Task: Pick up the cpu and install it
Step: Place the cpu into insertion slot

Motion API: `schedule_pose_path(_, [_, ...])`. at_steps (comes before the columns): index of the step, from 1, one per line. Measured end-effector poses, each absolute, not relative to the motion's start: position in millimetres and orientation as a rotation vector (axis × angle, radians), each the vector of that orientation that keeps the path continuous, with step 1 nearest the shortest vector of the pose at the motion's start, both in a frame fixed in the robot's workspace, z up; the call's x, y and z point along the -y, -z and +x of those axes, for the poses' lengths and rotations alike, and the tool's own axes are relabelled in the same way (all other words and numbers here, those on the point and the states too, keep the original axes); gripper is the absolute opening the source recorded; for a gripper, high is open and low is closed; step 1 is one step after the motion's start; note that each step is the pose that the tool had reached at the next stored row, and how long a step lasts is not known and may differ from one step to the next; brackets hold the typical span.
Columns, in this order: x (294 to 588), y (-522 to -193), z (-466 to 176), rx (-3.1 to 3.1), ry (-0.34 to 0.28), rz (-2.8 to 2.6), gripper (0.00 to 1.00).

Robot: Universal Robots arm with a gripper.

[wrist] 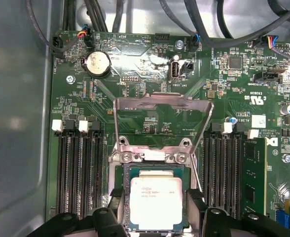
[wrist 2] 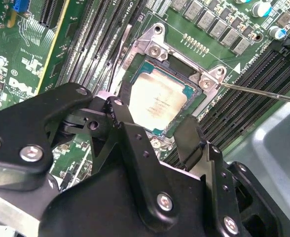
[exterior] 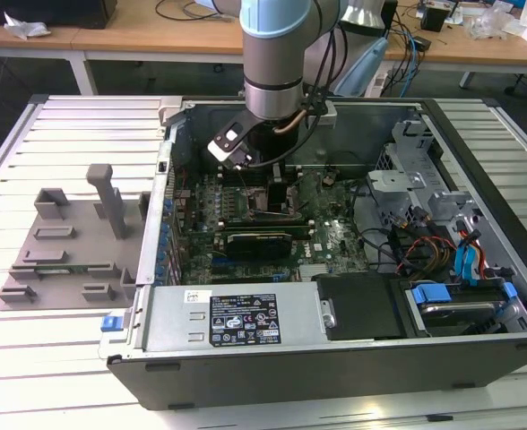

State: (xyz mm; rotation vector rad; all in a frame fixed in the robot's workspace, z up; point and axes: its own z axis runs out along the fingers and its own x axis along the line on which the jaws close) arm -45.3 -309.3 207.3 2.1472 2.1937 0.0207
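Note:
The cpu point(wrist: 155, 202) point(wrist 2: 157, 101), a thin square chip with a silvery top plate, lies flat inside the motherboard socket point(wrist 2: 155, 49). The socket's metal load plate point(wrist: 162, 106) stands hinged up. My gripper point(wrist: 156, 213) point(wrist 2: 155, 118) hangs right over the chip with one black finger point(wrist: 118, 210) on either side. A thin gap shows between each finger and the chip's edges, so the jaws are open. In the exterior view the gripper point(exterior: 268, 166) reaches down into the open computer case point(exterior: 246, 322) above the board.
Memory slots point(wrist: 78, 173) flank the socket on both sides. A thin metal lever point(wrist 2: 263, 92) sticks out past the socket corner. Cables point(exterior: 407, 242) and drive bays fill the case at the exterior view's right. A grey plastic fixture point(exterior: 66, 242) sits outside at the exterior view's left.

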Motion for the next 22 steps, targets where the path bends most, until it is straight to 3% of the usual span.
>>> schedule_pose_path(4, [309.3, -207.3, -45.3, -2.194, -0.021, 2.147, 0.6])
schedule_pose_path(5, [309.3, -207.3, -45.3, -2.194, -0.021, 2.147, 0.41])
schedule_pose_path(8, [309.3, -207.3, -45.3, -2.194, -0.021, 2.147, 0.23])
schedule_pose_path(9, [309.3, -207.3, -45.3, -2.194, -0.021, 2.148, 0.23])
schedule_pose_path(10, [309.3, -207.3, -45.3, -2.194, -0.021, 2.148, 0.11])
schedule_pose_path(22, [309.6, -205.1, -49.4, -2.204, -0.051, 2.159, 0.11])
